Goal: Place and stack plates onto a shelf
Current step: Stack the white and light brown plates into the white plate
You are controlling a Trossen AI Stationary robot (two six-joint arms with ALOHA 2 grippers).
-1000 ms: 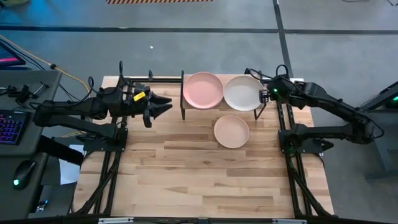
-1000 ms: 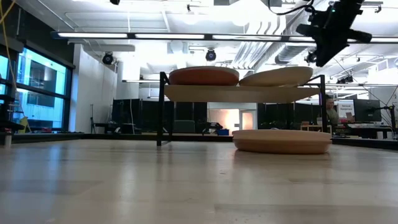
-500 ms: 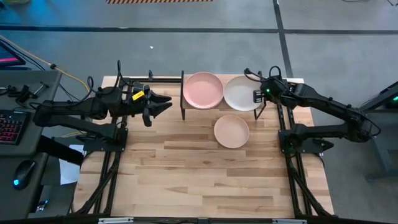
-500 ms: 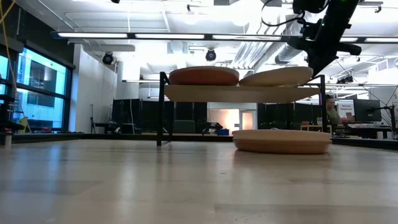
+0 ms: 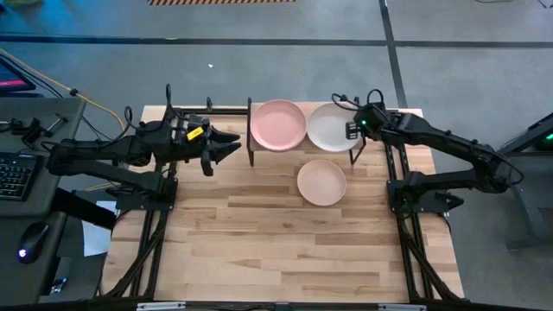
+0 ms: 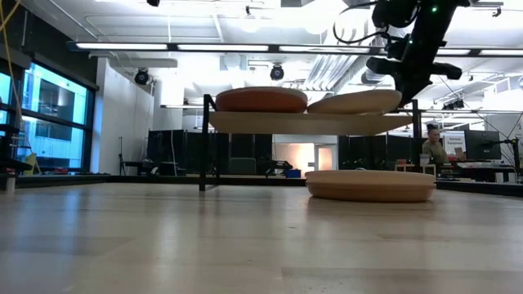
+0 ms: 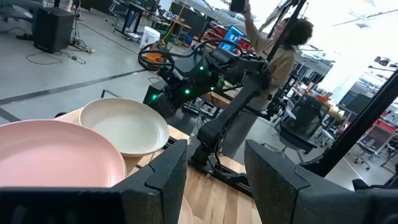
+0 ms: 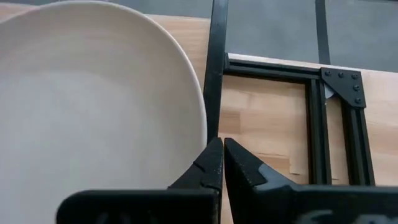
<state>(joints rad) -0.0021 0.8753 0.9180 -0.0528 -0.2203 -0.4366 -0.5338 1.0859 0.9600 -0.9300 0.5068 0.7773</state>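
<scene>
The shelf [image 5: 251, 134] stands at the table's far middle, and its board shows in the low view [image 6: 310, 122]. A pink plate [image 5: 277, 124] lies flat on its left half. A cream plate [image 5: 330, 127] lies on its right half, tilted with its right rim higher [image 6: 353, 102]. A pale peach plate [image 5: 321, 182] rests on the table in front of the shelf. My right gripper [image 5: 352, 131] is shut at the cream plate's right rim. My left gripper [image 5: 232, 143] is open and empty, left of the shelf. My right gripper comes slanting steeply down from the table's right with its shut fingertips [image 8: 214, 149] at the cream plate's right rim [image 8: 203, 124], right beside the shelf's black end bar [image 8: 216, 74]. I cannot tell which of the two it presses on. The plate stays tilted on the shelf.
Black metal frames [image 5: 402, 173] run along the table's left and right sides. Bare wooden tabletop [image 5: 285, 250] fills the near half. A person [image 7: 283, 50] shows in the room beyond the table in the left wrist view.
My right gripper has come down and toward the table's left edge, up to the cream plate's right rim. The shelf with both plates on it has slid a little toward the table's left edge. The cream plate keeps its tilt.
</scene>
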